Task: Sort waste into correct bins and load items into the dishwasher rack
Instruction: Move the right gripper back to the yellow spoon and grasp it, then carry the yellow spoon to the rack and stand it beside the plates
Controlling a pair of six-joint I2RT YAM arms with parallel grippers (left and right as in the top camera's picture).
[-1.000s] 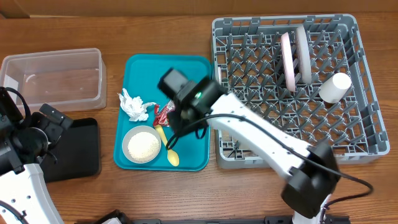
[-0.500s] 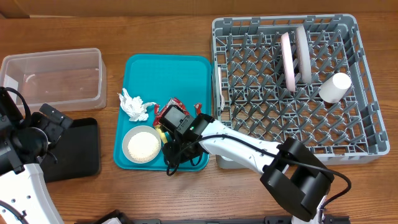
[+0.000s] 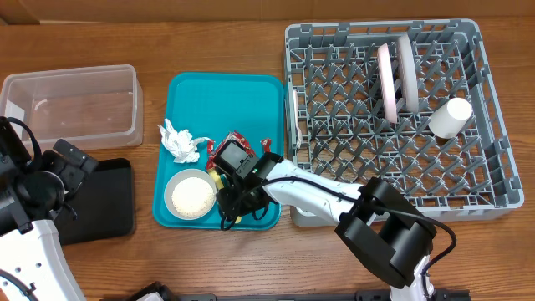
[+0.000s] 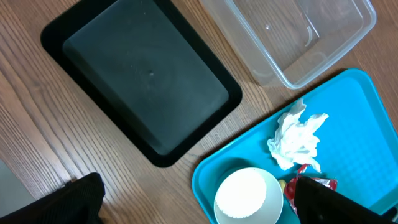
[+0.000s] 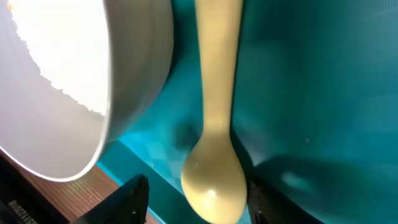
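Since a second ago, the right gripper (image 5: 199, 199) has dropped onto the teal tray (image 5: 311, 93). Its parted jaws straddle the yellow spoon (image 5: 214, 124) lying beside the rice bowl (image 5: 134, 93), placed to pinch it. The left gripper (image 4: 196, 202) hangs released and empty near the black tray (image 4: 143, 87).

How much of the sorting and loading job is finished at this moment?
Done: two plates and the white cup sit in the rack. In hand: the right gripper straddles the yellow spoon on the teal tray, jaws open, not gripping yet. To do: spoon, bowl of rice, napkin and red wrapper; the clear tub and black tray hold nothing.
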